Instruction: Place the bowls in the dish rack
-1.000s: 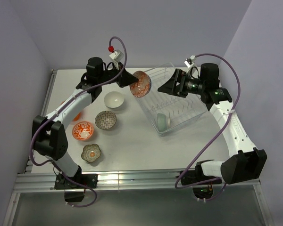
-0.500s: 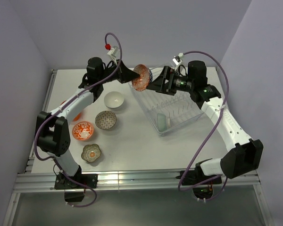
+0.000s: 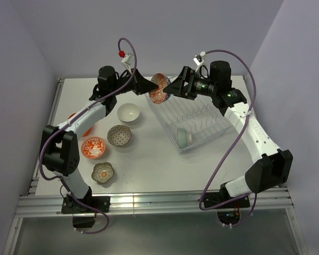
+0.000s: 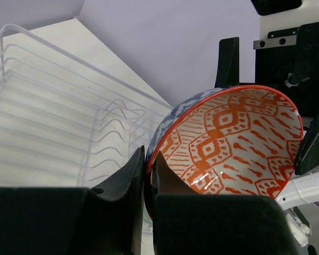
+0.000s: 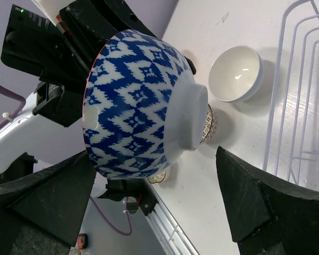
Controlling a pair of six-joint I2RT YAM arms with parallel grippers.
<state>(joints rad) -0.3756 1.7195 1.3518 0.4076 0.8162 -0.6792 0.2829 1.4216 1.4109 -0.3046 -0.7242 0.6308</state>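
Note:
My left gripper [image 3: 149,86] is shut on the rim of the orange-white patterned bowl [image 3: 158,88] and holds it in the air over the far left end of the clear dish rack [image 3: 221,129]. In the left wrist view the fingertips [image 4: 148,154] pinch the rim of the bowl [image 4: 234,143]. My right gripper [image 3: 170,89] is open, its fingers on either side of the bowl's blue-patterned outside [image 5: 138,101]. I cannot tell whether they touch it. A pale teal bowl [image 3: 184,137] stands in the rack's near end.
On the table left of the rack are a white bowl [image 3: 129,112], a grey-patterned bowl [image 3: 119,135], a red-pink patterned bowl [image 3: 93,147] and an olive flower-shaped bowl [image 3: 103,172]. An orange-red bowl [image 3: 72,116] is partly hidden under the left arm.
My left gripper has held the patterned bowl nearly still in the air. My right gripper has moved left across the rack and now brackets the bowl with open fingers.

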